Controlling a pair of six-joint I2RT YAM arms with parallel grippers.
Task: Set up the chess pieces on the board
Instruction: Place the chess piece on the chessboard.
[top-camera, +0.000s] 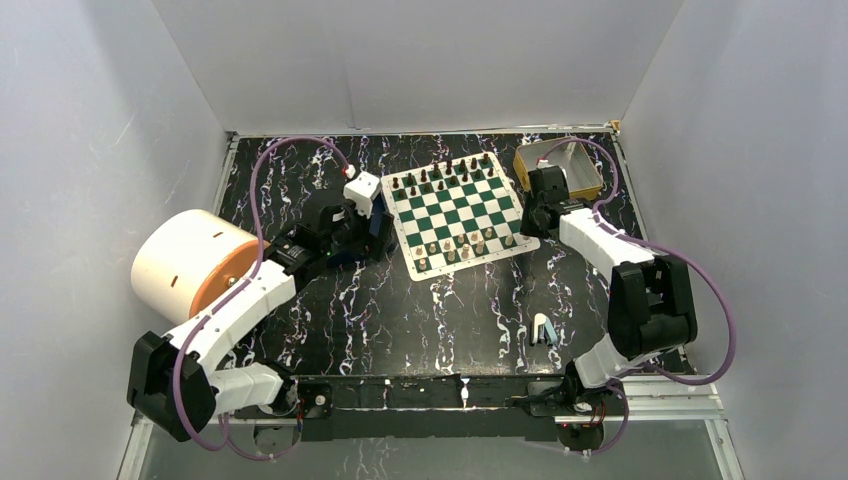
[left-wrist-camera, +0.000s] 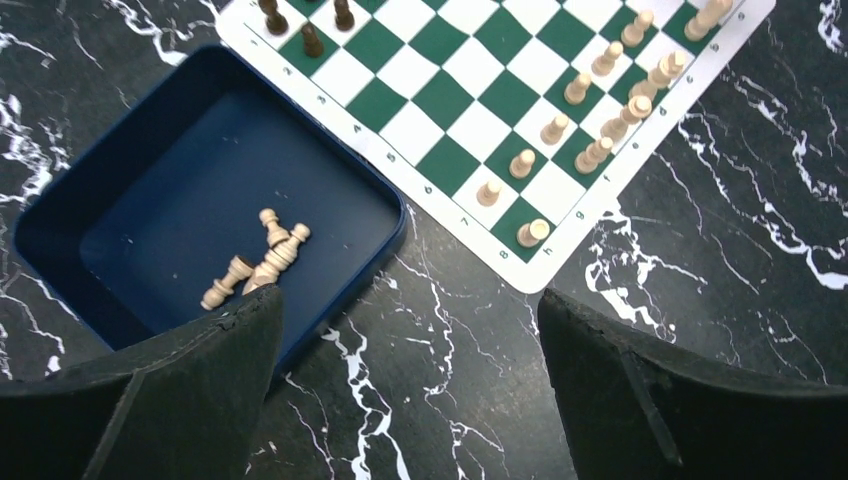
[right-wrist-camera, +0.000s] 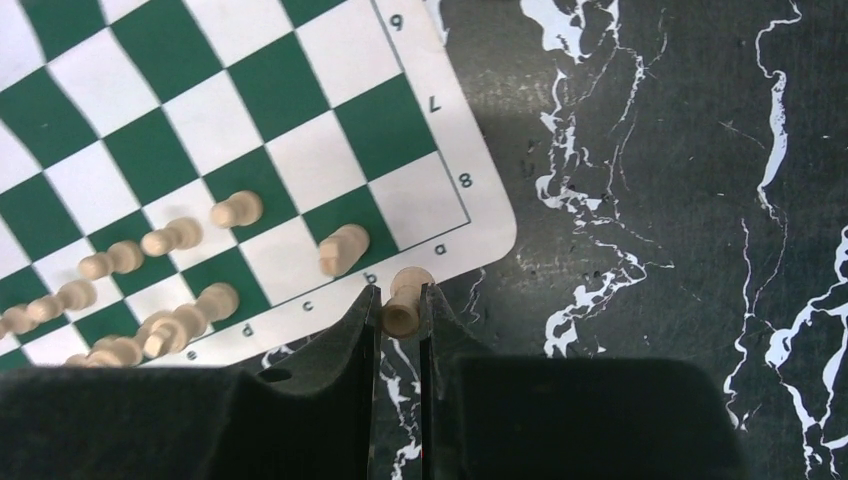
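The board (top-camera: 462, 215) sits upper centre in the top view. The blue tray (left-wrist-camera: 150, 92) holds spare chess pieces (left-wrist-camera: 262, 262) under the left gripper (left-wrist-camera: 410, 305), its fingers wide apart. The right gripper (right-wrist-camera: 400, 300) clamps a held piece (right-wrist-camera: 408, 283) (likely light, rigid, slick; pinch mid-stem).

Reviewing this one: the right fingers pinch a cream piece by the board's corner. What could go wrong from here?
1. The cream piece in the right fingers hangs at the board edge, off any square; a standing neighbour is close by and might get knocked during placement.
2. The loose pieces in the blue tray lie on their sides, touching; the open left fingers may grab two or slip.
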